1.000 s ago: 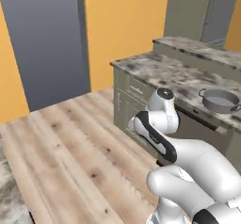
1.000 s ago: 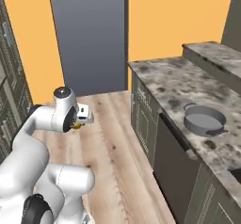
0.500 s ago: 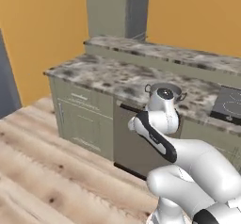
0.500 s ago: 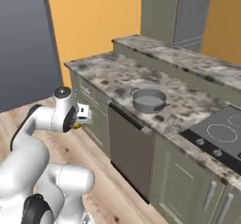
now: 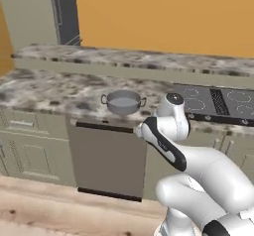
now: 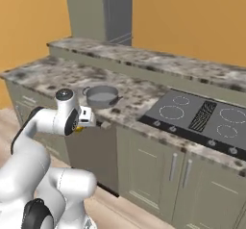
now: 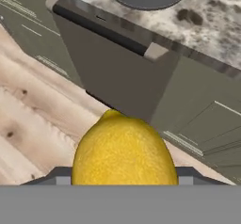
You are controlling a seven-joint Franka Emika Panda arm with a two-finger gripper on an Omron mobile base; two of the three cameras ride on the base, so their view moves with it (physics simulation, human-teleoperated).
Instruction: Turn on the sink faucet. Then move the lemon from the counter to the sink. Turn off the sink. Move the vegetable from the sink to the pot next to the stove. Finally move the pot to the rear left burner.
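Closest to you, low in the hand view, the lemon (image 7: pixel 123 150) sits between the fingers of the gripper (image 7: pixel 123 178), which is clamped on it; the fruit hides most of both tips. In the right base view you can catch a sliver of yellow at the gripper (image 6: pixel 80 125), left of centre, held out in front of the cabinets and above the wooden floor (image 7: pixel 33 119). Beyond it runs the counter (image 5: pixel 54 93), with the pot (image 5: pixel 123 101) standing upright at the middle of the left base view, near the front edge. To the pot's right lies the stove (image 6: pixel 199 117), well apart from it. Farther back, a raised ledge (image 5: pixel 149 60) crosses the frame below the orange wall (image 5: pixel 168 14).
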